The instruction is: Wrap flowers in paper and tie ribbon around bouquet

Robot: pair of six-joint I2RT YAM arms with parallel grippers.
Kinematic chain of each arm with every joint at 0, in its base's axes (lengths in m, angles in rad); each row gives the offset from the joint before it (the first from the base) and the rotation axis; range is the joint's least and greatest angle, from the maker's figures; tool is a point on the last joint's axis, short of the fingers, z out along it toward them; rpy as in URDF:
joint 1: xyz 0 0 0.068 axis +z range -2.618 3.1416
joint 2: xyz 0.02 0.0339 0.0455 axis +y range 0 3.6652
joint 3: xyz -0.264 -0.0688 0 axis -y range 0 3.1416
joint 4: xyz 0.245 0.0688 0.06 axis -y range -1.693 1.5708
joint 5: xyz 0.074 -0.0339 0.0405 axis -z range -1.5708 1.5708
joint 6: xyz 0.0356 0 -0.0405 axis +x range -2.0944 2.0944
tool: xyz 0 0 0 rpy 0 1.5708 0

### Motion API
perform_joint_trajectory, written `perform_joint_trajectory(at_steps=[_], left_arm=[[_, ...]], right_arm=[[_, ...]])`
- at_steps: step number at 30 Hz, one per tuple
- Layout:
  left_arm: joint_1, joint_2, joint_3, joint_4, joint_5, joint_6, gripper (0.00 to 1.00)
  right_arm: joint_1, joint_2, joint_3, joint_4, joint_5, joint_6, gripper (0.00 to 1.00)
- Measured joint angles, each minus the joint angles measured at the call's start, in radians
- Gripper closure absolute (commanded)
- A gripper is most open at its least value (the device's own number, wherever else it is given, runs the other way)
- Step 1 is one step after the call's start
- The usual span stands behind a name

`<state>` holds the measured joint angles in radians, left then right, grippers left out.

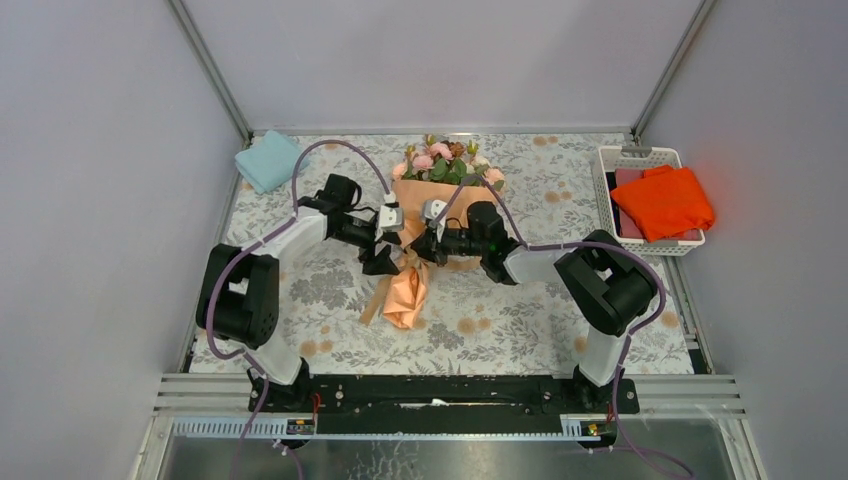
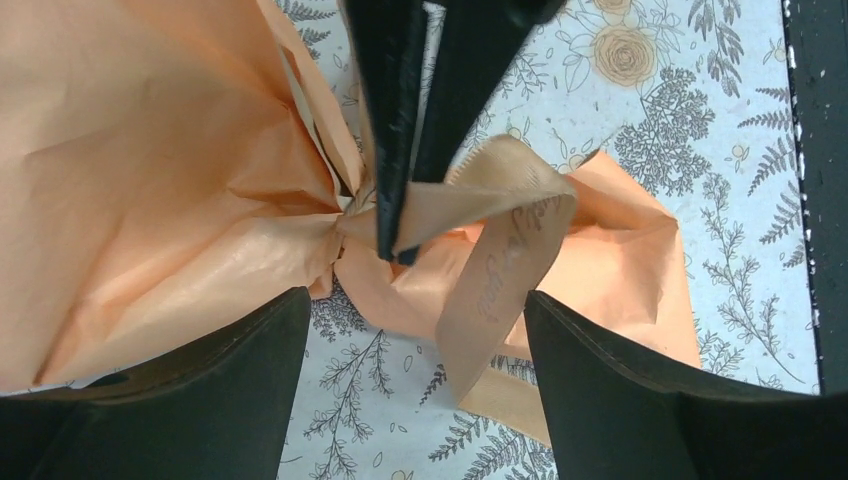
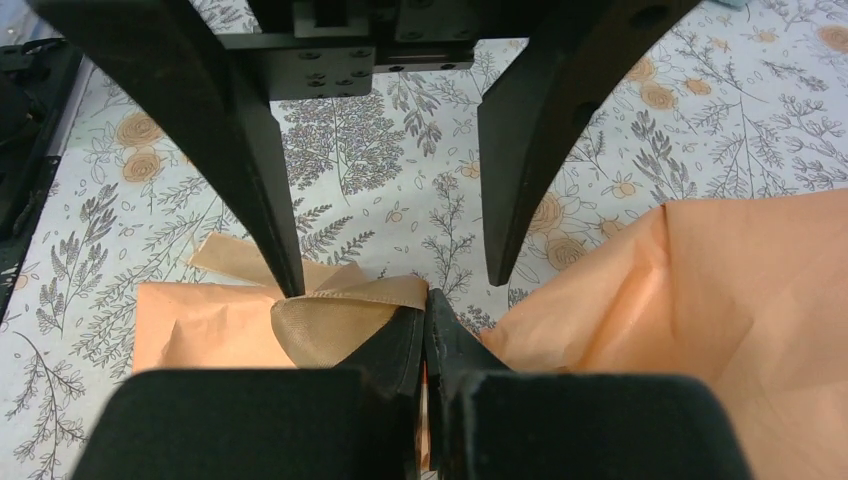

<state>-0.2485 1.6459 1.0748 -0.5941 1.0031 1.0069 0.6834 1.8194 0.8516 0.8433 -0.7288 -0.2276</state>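
Note:
The bouquet lies in the middle of the table, pink flowers [image 1: 447, 160] at the far end. Its peach paper [image 1: 432, 200] narrows to a pinched neck, then a tail [image 1: 405, 295] pointing toward the arms. The tan ribbon [image 2: 510, 240] loops at the neck, one end hanging over the tail. My right gripper [image 2: 395, 252] is shut on the ribbon right at the neck, its tips pressed together [image 3: 425, 300]. My left gripper [image 2: 415, 295] stands open just above the neck, one finger [image 3: 240, 150] on each side of the ribbon loop [image 3: 320, 320], holding nothing.
A folded light blue cloth [image 1: 267, 160] lies at the back left corner. A white basket [image 1: 610, 165] with a bright orange cloth [image 1: 662, 200] stands at the right edge. Walls close in the table on the left, back and right.

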Motion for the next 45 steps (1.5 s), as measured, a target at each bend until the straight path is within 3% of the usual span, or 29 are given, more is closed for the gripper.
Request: perform_joint_trajectory(at_steps=[3, 4, 6, 9, 11, 15, 23, 26, 30, 34, 36, 39, 42, 45], left_arm=[[0.004, 0.004, -0.011, -0.016, 0.001, 0.094, 0.11], [0.004, 0.008, -0.011, -0.026, 0.001, 0.13, 0.03], [0.003, 0.016, -0.012, -0.033, 0.001, 0.166, 0.01], [-0.008, 0.024, -0.041, 0.074, -0.006, 0.048, 0.03], [-0.014, 0.028, -0.068, 0.199, -0.023, -0.067, 0.1], [-0.019, 0.04, -0.079, 0.335, -0.039, -0.2, 0.41], [-0.031, 0.035, -0.106, 0.413, -0.031, -0.251, 0.5], [-0.037, 0.023, -0.135, 0.439, -0.013, -0.285, 0.6], [-0.054, -0.006, -0.206, 0.556, 0.008, -0.443, 0.68], [-0.066, -0.031, -0.294, 0.742, 0.009, -0.648, 0.89], [-0.073, -0.037, -0.34, 0.816, 0.011, -0.71, 0.93], [-0.077, -0.038, -0.386, 0.873, 0.005, -0.769, 0.94], [-0.079, -0.038, -0.4, 0.908, 0.006, -0.8, 1.0], [-0.079, -0.038, -0.406, 0.949, 0.007, -0.835, 1.0]], right_arm=[[-0.013, 0.0, 0.0, 0.007, -0.01, 0.008, 1.0], [-0.015, 0.0, 0.0, 0.007, -0.016, 0.01, 1.0], [-0.018, 0.0, 0.0, 0.008, -0.021, 0.015, 1.0], [-0.018, 0.001, 0.0, 0.017, -0.026, 0.026, 1.0], [-0.018, 0.001, 0.0, 0.031, -0.027, 0.038, 1.0], [-0.018, 0.001, 0.0, 0.043, -0.044, 0.054, 1.0], [-0.029, 0.002, 0.002, 0.067, -0.045, 0.077, 1.0], [-0.029, 0.002, 0.002, 0.068, -0.05, 0.084, 0.99], [-0.028, 0.002, 0.001, 0.067, -0.047, 0.098, 0.92], [-0.027, -0.011, -0.03, 0.069, -0.014, 0.138, 0.89], [-0.024, -0.023, -0.055, 0.078, -0.005, 0.156, 0.87], [-0.026, -0.039, -0.087, 0.086, 0.014, 0.183, 0.81], [-0.025, -0.046, -0.091, 0.081, 0.032, 0.203, 0.64], [-0.026, -0.066, -0.09, 0.053, 0.051, 0.208, 0.52]])
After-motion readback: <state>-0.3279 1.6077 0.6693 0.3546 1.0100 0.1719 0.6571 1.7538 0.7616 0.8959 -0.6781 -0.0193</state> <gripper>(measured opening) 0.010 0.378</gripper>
